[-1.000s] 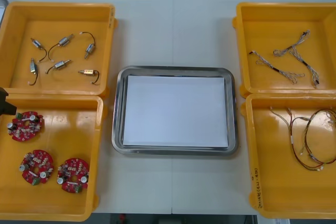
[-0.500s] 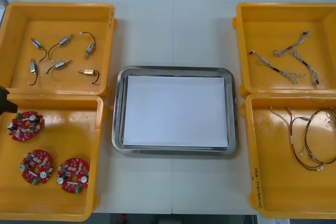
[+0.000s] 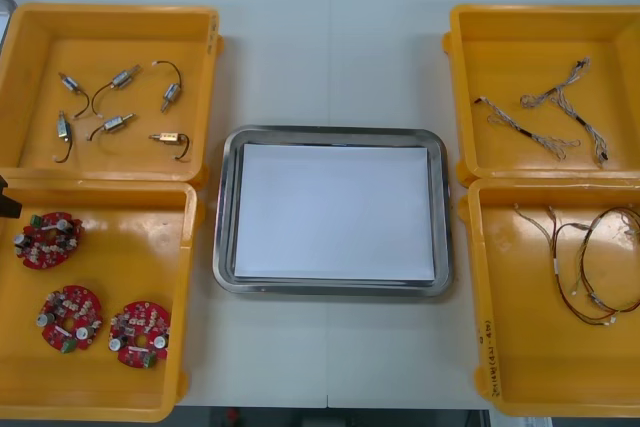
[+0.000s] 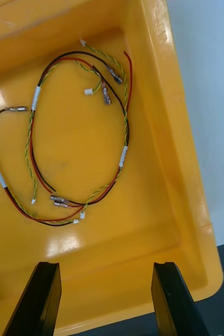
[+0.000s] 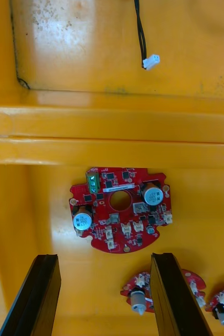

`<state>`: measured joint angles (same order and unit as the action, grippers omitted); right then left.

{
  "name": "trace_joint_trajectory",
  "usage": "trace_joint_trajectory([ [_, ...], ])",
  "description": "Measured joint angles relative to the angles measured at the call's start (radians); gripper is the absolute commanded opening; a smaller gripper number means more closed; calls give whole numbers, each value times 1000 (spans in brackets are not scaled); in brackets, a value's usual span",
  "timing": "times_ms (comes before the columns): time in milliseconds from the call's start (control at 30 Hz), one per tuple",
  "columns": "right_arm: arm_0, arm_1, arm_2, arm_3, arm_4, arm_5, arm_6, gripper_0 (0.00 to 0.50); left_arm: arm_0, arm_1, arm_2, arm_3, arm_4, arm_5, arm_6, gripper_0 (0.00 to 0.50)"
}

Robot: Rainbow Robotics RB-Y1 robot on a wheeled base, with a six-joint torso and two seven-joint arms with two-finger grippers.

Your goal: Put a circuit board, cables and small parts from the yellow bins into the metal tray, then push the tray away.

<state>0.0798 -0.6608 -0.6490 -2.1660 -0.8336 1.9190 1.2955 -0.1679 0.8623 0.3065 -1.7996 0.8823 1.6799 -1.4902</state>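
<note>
Poised at the table's near corners, jaws spread, holding nothing: left gripper (image 5: pixel 105 257) over a round red circuit board (image 5: pixel 119 210) close to the far wall of its yellow plastic bin (image 3: pixel 186 327), right gripper (image 4: pixel 106 265) over looped red and yellow cables (image 4: pixel 123 155). Mid-table, white-lined metal tray (image 3: pixel 225 207), not yet loaded. May clip that wall or lift tangled cables together.

left arm (image 3: pixel 5 197) | slid back toward the front view's left edge | barely showing now
</note>
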Motion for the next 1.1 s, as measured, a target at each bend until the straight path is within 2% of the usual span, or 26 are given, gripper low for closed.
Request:
trace_joint_trajectory([
  [267, 0, 49, 0, 43, 40, -1, -50, 500, 0, 10, -79, 17, -63, -67, -3, 500],
  [433, 0, 70, 27, 57, 99, -41, -168, 500, 0, 10, -122, 17, -113, -79, -3, 500],
  [533, 0, 76, 67, 59, 152, -75, -192, 500, 0, 10, -127, 22, -116, -81, -3, 500],
  [733, 0, 84, 127, 63, 208, -121, -245, 500, 0, 10, -127, 52, -113, -93, -3, 500],
  [800, 0, 87, 136, 75, 212, -136, -283, 500, 0, 10, -130, 61, -112, -104, -3, 500],
  [1100, 0, 99, 141, 162, 210, -229, -287, 500, 0, 10, -175, 97, -111, -165, -3, 500],
])
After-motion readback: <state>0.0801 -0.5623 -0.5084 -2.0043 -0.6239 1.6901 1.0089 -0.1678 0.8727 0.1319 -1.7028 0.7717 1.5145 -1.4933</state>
